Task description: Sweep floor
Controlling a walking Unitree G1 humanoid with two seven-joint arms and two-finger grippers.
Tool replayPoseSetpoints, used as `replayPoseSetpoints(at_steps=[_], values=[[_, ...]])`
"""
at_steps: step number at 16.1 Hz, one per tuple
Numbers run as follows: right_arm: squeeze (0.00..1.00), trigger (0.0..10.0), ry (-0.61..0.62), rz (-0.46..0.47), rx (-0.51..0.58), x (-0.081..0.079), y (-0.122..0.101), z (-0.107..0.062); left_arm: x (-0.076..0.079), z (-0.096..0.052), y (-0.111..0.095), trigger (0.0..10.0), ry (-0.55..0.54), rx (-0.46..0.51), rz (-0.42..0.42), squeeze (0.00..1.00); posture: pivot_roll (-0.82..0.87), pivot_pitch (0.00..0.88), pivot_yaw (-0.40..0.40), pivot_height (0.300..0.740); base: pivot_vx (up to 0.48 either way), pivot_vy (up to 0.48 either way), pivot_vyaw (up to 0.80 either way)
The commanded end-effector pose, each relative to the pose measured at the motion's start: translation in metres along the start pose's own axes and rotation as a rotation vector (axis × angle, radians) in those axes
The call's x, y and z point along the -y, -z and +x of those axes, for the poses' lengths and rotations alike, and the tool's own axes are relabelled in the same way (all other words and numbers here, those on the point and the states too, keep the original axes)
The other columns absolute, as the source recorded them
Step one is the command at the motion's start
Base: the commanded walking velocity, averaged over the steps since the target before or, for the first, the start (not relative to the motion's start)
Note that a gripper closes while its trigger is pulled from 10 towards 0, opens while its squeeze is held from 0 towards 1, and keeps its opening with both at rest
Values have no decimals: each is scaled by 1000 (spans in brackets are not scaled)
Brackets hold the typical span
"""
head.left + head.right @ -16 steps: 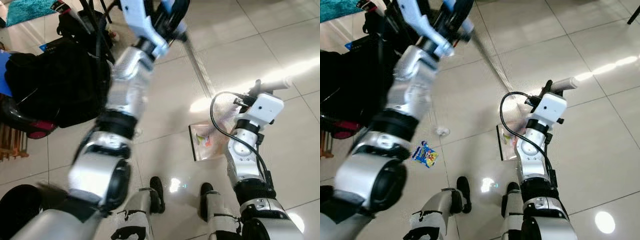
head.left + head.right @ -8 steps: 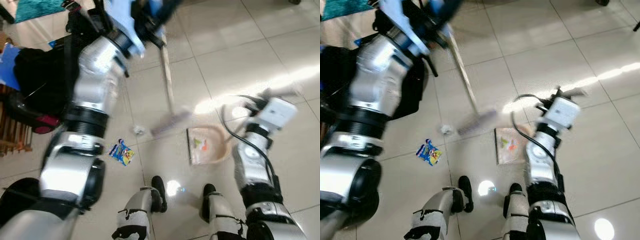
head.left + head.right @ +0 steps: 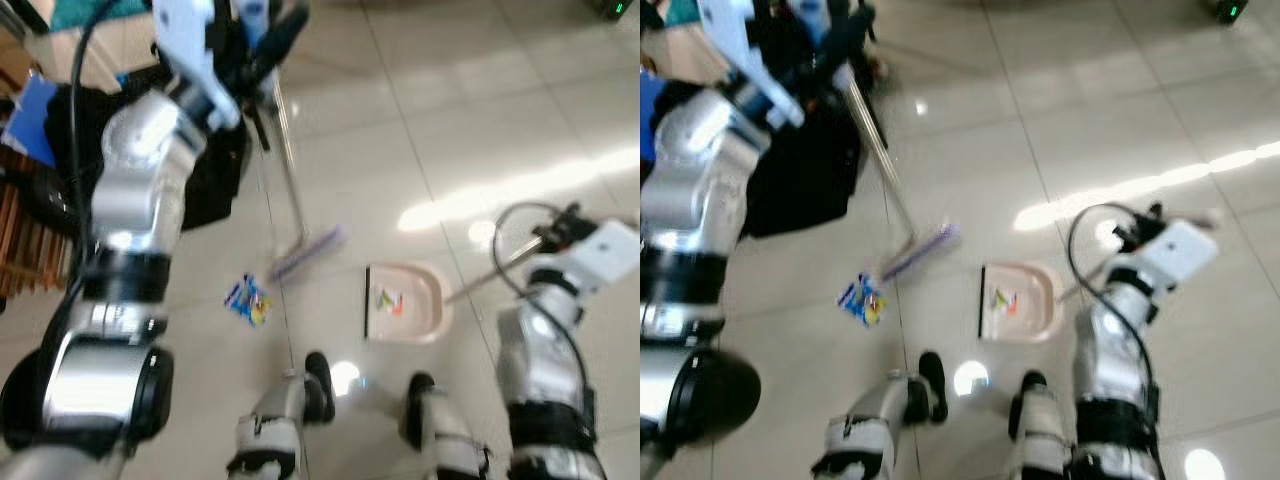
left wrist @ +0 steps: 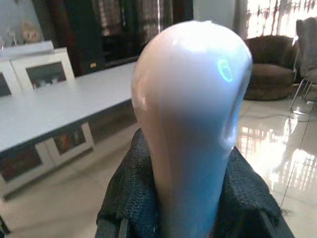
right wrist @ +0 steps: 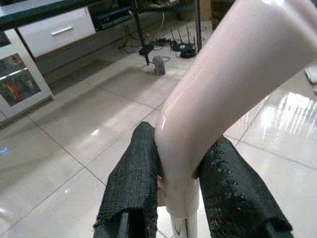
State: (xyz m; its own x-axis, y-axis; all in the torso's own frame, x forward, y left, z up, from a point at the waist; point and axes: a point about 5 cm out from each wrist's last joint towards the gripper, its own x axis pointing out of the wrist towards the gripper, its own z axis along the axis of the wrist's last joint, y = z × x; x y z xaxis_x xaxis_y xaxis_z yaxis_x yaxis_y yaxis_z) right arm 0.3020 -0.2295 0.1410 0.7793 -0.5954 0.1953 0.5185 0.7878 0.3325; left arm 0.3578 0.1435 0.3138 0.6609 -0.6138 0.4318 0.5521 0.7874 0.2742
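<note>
My left gripper (image 4: 188, 148) is raised at upper left and shut on the rounded pink top of the broom handle (image 4: 190, 89). The broom stick (image 3: 288, 170) slants down to its purple-bristled head (image 3: 308, 253) on the tiles. A colourful wrapper (image 3: 248, 300) lies just left of the head. To the right, a pink dustpan (image 3: 425, 305) sits on the floor with bits of litter (image 3: 388, 300) inside. My right gripper (image 5: 181, 144) is shut on the dustpan's long pink handle (image 5: 223, 84), which rises from the pan toward the right.
A black bag (image 3: 205, 175) sits on the floor at the left behind the broom, with wooden furniture (image 3: 25, 250) further left. My feet (image 3: 318, 375) stand just below the dustpan. Glossy tiles with bright glare (image 3: 500, 195) stretch to the right.
The broom head has swung leftward across the tiles, from behind my right arm to left of the dustpan, near the wrapper. My left arm moved left; the view has shifted and blurred.
</note>
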Motion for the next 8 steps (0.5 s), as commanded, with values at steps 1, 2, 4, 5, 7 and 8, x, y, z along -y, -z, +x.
replayPoseSetpoints(at_steps=[1,2,4,5,7,8], values=[[0,10000,-8,39,-3,-1,-8,-2,1,-1,-18,10000,6,56,43,0,43,271,124,740,0,0,0],[0,10000,-10,51,0,-2,-12,-1,2,-2,-17,10000,-3,50,39,0,42,270,124,740,0,0,0],[0,10000,-21,100,14,-7,-38,0,13,-14,-13,10000,-31,19,3,0,29,252,120,740,0,0,0],[0,10000,-32,107,19,-10,-47,0,16,-18,-10,10000,-61,9,-32,0,17,243,116,740,0,0,0],[0,10000,-71,111,52,-16,-69,2,28,-31,2,10000,-82,-32,-58,0,-16,218,100,740,0,0,0],[0,10000,-81,112,52,-18,-75,1,31,-37,7,10000,-103,-62,-54,0,-24,206,90,740,0,0,0]])
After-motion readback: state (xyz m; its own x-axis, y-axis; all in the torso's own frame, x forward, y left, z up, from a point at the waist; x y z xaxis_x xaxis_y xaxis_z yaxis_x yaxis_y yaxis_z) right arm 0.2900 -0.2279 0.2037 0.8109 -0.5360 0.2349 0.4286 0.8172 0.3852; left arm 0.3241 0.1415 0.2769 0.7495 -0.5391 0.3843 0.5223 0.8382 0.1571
